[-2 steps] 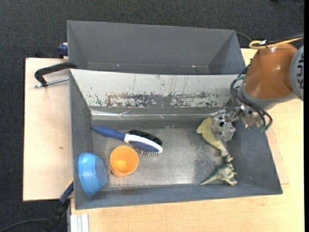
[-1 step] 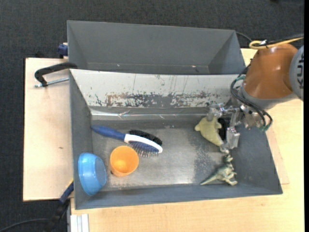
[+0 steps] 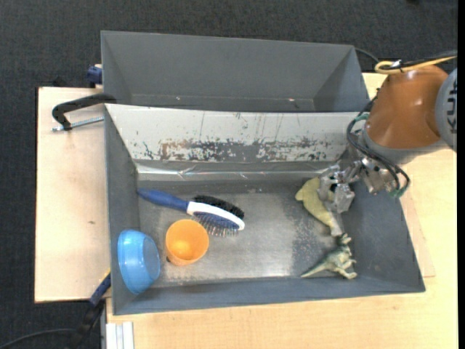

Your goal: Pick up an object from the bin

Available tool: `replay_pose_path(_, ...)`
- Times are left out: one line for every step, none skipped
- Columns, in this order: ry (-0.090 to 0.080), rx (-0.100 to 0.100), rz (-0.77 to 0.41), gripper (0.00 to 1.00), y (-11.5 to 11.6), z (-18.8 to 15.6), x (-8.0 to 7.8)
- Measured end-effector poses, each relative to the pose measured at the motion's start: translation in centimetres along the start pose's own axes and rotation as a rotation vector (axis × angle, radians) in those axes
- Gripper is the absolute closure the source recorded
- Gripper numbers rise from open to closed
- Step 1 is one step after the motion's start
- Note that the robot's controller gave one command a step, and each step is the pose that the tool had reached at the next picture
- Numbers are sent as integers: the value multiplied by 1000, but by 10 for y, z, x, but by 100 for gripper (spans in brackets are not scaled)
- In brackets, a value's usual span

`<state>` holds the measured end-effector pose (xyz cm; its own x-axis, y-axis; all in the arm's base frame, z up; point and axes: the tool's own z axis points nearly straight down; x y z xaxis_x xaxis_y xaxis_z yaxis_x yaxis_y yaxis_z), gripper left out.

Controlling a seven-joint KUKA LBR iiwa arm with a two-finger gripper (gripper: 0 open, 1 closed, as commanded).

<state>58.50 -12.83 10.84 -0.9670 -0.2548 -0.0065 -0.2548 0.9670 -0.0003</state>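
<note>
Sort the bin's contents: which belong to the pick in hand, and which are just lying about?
In hand: gripper; pale yellow floppy thing beneath it, at the right of the bin.
Lying about: green toy dinosaur; blue-handled brush; orange cup; blue bowl.

Grey metal bin: flat floor, sloped walls, back wall scuffed w/ dark specks along its lower part. Mid of floor bare. 5 items on floor, 2 grps.

Left grp: blue bowl tipped on its side in front-left corner, against left wall. Orange cup just beside it on the right, opening toward cam. Hairbrush w/ blue handle + white/black head behind the cup, handle pointing to left wall, bristle end right at cup rim.

Right grp, well apart from left: pale yellow-green floppy item near back-right. Green dino toy in front of it by front wall. Contact btwn those two unclear.
</note>
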Motion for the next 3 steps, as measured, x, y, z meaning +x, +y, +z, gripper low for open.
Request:
replay_pose_path(0, 0, 0, 0, 0, 0, 0)
replay_pose_path(1, 1, -77, 0, 4, 37, -20)
replay_pose_path(-7, 6, -76, 100, 2, 32, -22)
